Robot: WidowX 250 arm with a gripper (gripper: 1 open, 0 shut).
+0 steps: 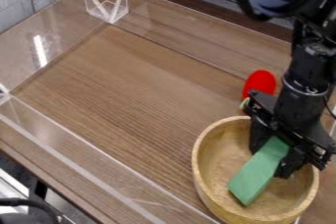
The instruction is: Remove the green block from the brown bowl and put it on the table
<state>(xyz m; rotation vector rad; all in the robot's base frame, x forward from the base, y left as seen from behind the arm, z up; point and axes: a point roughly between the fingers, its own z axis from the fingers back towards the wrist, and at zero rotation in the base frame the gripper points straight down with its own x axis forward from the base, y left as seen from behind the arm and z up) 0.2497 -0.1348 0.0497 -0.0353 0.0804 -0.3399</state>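
Observation:
The green block (pixel 257 179), a long flat bar, leans inside the brown bowl (pixel 207 174) at the table's (pixel 132 90) near right corner. Its lower end rests on the bowl's floor and its upper end points up and to the right. My gripper (pixel 284 157) points straight down into the bowl. Its black fingers (pixel 256 135) stand on either side of the block's upper end and are shut on it. The arm hides the far rim of the bowl.
A red rounded object (pixel 261 79) lies on the table just behind the bowl, partly hidden by the arm. Clear acrylic walls (pixel 53 31) run along the table's edges, with a clear folded piece (pixel 105 7) at the far corner.

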